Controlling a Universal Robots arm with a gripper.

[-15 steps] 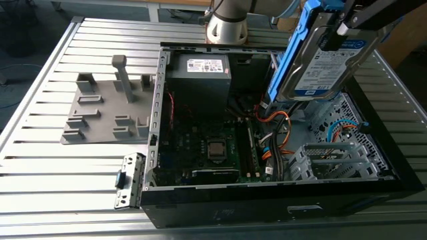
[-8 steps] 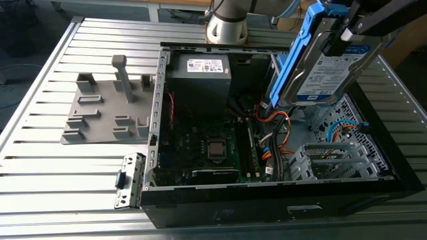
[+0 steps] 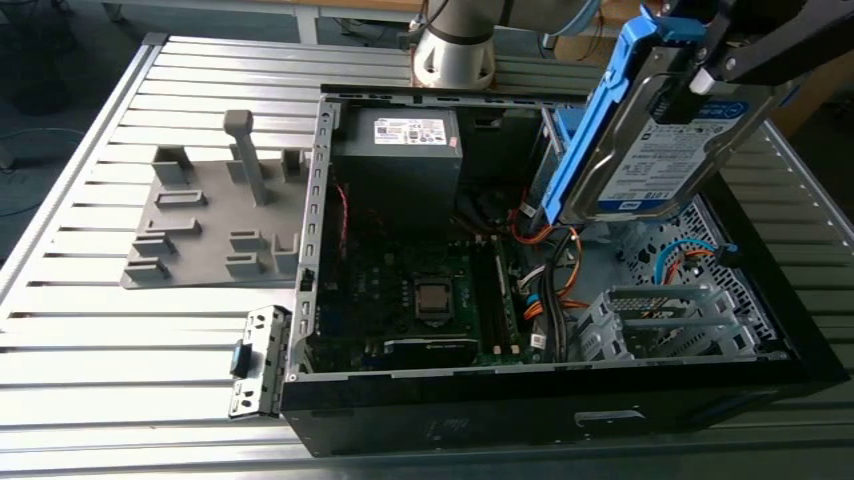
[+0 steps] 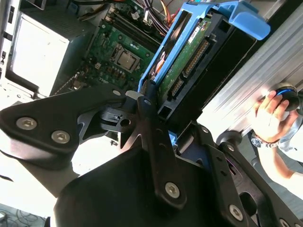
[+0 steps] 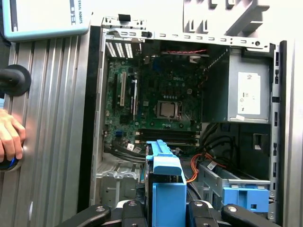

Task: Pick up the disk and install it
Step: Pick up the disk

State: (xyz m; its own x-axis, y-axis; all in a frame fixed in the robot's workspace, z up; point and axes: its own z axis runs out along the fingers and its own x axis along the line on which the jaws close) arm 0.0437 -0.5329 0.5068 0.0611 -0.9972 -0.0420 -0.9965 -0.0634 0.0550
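Observation:
The disk (image 3: 657, 150), a silver drive with a white-and-blue label in a bright blue caddy, hangs tilted on edge above the open computer case (image 3: 310, 250), over the side at the exterior view's right. My gripper (image 3: 705, 62) is shut on its upper end. In the second wrist view the disk (image 4: 189, 59) shows its green circuit side between the black fingers (image 4: 147, 118). In the first wrist view the blue caddy of the disk (image 5: 165, 182) sticks out from the gripper (image 5: 165, 209) toward the motherboard (image 5: 165, 101).
A grey power supply (image 3: 396, 165) and a metal drive cage (image 3: 667, 320) sit inside the case. A blue bracket with no drive (image 5: 244, 196) lies in the case. A grey fixture (image 3: 214, 225) rests on the slatted table. A person's hand (image 5: 9, 137) is at the table edge.

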